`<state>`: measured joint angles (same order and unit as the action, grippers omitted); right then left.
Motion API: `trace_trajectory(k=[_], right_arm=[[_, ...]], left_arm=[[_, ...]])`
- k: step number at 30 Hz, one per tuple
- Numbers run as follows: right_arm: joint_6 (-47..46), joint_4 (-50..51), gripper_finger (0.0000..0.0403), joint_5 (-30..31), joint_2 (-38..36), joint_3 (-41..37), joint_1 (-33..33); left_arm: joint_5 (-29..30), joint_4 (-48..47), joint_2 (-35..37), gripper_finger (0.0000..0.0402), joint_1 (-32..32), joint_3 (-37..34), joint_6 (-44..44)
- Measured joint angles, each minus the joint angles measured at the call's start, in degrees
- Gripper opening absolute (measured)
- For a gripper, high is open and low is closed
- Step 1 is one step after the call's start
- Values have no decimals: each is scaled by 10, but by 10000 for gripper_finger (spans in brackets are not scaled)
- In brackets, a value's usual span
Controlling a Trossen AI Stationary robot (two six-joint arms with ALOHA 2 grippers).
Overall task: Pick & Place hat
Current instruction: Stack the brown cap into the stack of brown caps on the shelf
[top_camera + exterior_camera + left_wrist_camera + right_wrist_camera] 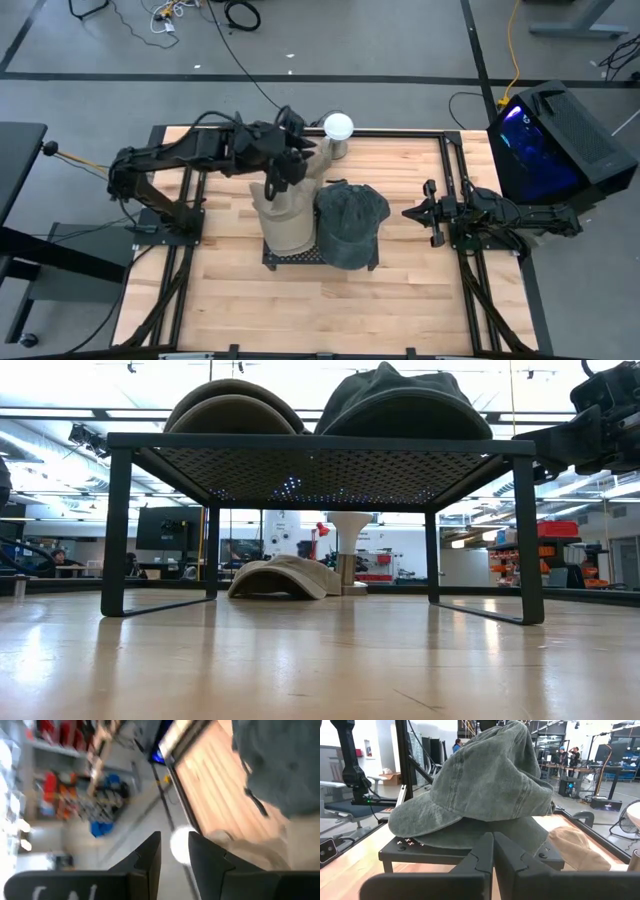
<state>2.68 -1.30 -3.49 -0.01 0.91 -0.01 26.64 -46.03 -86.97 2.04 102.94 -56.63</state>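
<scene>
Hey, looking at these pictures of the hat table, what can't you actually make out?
Left claw: the high view shows its fingertips past its own wrist, above the beige fabric caps.
Beige caps: their number is unclear; in the low view the black mesh rack cuts off their brims with its edge.
Left wrist view: blurred, so the room's shelves are unreadable.
Right claw, shut beside the rack, shows plainly.

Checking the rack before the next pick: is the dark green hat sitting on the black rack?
Yes, the dark green hat rests on the black rack.
</scene>
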Motion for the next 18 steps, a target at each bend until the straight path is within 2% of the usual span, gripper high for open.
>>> trace_trajectory(k=[18], right_arm=[[0, 0, 15, 0, 0, 0, 0]], left_arm=[[-10, -64, 17, 106, 113, -1, 111]])
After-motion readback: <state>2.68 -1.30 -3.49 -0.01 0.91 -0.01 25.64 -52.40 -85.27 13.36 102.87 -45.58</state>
